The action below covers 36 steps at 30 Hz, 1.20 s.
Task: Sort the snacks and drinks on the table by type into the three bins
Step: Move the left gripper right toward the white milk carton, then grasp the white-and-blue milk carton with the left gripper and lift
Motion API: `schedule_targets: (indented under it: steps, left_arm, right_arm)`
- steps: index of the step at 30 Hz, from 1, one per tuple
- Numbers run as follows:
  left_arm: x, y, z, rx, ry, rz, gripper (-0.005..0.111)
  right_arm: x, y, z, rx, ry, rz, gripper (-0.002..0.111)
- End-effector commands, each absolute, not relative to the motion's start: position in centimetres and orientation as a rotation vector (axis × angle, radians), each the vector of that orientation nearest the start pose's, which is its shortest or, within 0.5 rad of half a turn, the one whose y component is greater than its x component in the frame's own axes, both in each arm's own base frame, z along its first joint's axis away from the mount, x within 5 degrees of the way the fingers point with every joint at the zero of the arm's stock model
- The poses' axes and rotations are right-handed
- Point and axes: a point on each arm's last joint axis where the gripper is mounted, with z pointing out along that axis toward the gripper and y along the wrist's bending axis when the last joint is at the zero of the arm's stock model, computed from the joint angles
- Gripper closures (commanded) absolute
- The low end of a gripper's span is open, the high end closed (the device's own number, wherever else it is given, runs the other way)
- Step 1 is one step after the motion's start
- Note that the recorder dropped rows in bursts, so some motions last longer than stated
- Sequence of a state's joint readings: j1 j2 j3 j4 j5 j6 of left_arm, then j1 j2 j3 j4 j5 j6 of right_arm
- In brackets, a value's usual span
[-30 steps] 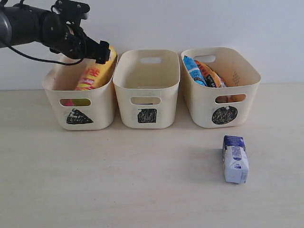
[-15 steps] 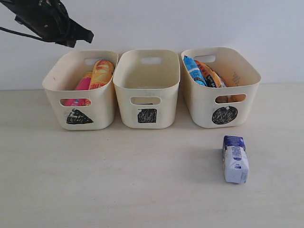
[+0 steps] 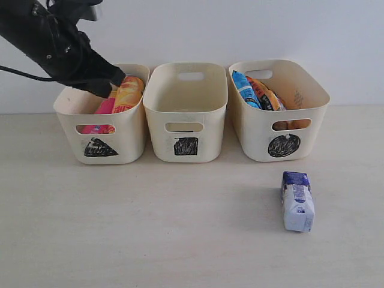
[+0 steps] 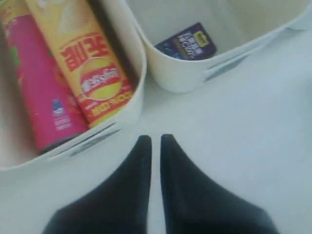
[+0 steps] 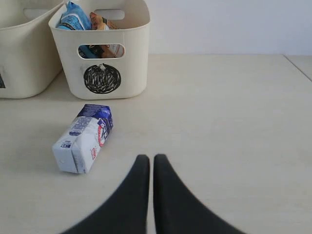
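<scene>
My left gripper [image 4: 155, 139] is shut and empty. It hovers above the table just in front of the triangle bin [image 3: 120, 129]; the exterior view shows my left gripper [image 3: 117, 78] over that bin's rim. Inside lie the pink tube [image 4: 41, 87] and the yellow-orange tube [image 4: 95, 73]. The dark purple box [image 4: 187, 43] rests in the square bin [image 3: 186, 129]. The circle bin [image 3: 258, 132] holds the blue bag [image 5: 75, 17] and the orange-brown bag [image 5: 100, 20]. The white-and-blue pack [image 3: 297, 204] lies on its side on the table [image 3: 150, 228]. My right gripper [image 5: 148, 158] is shut and empty, a little short of that pack [image 5: 83, 144].
The three bins stand in a row against a white wall [image 3: 270, 30]. The table's right edge [image 5: 300, 66] shows in the right wrist view. The right arm is out of the exterior view.
A second ago my left gripper was letting go of the yellow-orange tube over the triangle bin. The tube now lies in the bin. The arm rose up and left, then came back down, jaws shut.
</scene>
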<state>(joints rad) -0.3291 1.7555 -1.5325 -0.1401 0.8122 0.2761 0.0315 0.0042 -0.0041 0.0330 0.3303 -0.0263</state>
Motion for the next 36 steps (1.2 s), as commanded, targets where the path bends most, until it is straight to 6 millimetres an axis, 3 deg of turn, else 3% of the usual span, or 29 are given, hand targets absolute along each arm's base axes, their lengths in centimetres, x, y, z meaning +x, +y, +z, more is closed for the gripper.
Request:
schedule_targets:
  steps: [1, 5, 6, 12, 16, 23, 26, 28, 29, 30, 31, 33, 36]
  left_arm:
    - [34.2, -17.7, 30.5, 0.852, 2.403, -0.256, 0.103]
    - [31.7, -22.2, 30.5, 1.008, 2.337, -0.308, 0.103]
    - [30.2, -24.4, 30.7, 1.081, 2.283, -0.336, 0.103]
    - [26.6, -30.2, 29.8, 1.231, 2.176, -0.416, 0.103]
    - [26.3, -34.0, 27.2, 1.313, 2.242, -0.431, 0.103]
    - [26.9, -38.0, 25.4, 1.362, 2.268, -0.444, 0.103]
    - [28.0, -39.5, 23.6, 1.363, 2.299, -0.447, 0.099]
    - [28.7, -40.5, 22.7, 1.345, 2.290, -0.469, 0.082]
    - [29.1, -41.1, 22.1, 1.335, 2.281, -0.483, 0.061]
    - [29.2, -41.3, 21.9, 1.337, 2.276, -0.483, 0.051]
    - [29.5, -41.8, 21.1, 1.339, 2.272, -0.481, 0.022]
    - [29.8, -42.3, 20.1, 1.349, 2.262, -0.494, -0.002]
    - [30.6, -43.1, 19.4, 1.173, 2.287, -0.550, 0.000]
  right_arm:
    - [5.4, 0.2, 18.4, -0.030, 1.808, 0.032, 0.108]
    - [5.4, 0.2, 18.4, -0.032, 1.808, 0.030, 0.108]
    - [5.4, 0.2, 18.4, -0.032, 1.808, 0.030, 0.108]
    - [5.4, 0.2, 18.4, -0.028, 1.808, 0.033, 0.108]
    - [5.4, 0.2, 18.4, -0.028, 1.808, 0.033, 0.108]
    - [5.4, 0.2, 18.4, -0.028, 1.808, 0.033, 0.108]
    - [5.4, 0.2, 18.4, -0.028, 1.808, 0.033, 0.108]
    - [5.4, 0.2, 18.4, -0.028, 1.808, 0.033, 0.108]
    - [5.4, 0.2, 18.4, -0.028, 1.808, 0.033, 0.108]
    - [5.4, 0.2, 18.4, -0.028, 1.808, 0.033, 0.108]
    - [5.4, 0.2, 18.4, -0.028, 1.808, 0.033, 0.108]
    - [5.4, 0.2, 18.4, -0.028, 1.808, 0.033, 0.108]
    - [5.4, 0.2, 18.4, -0.028, 1.808, 0.033, 0.108]
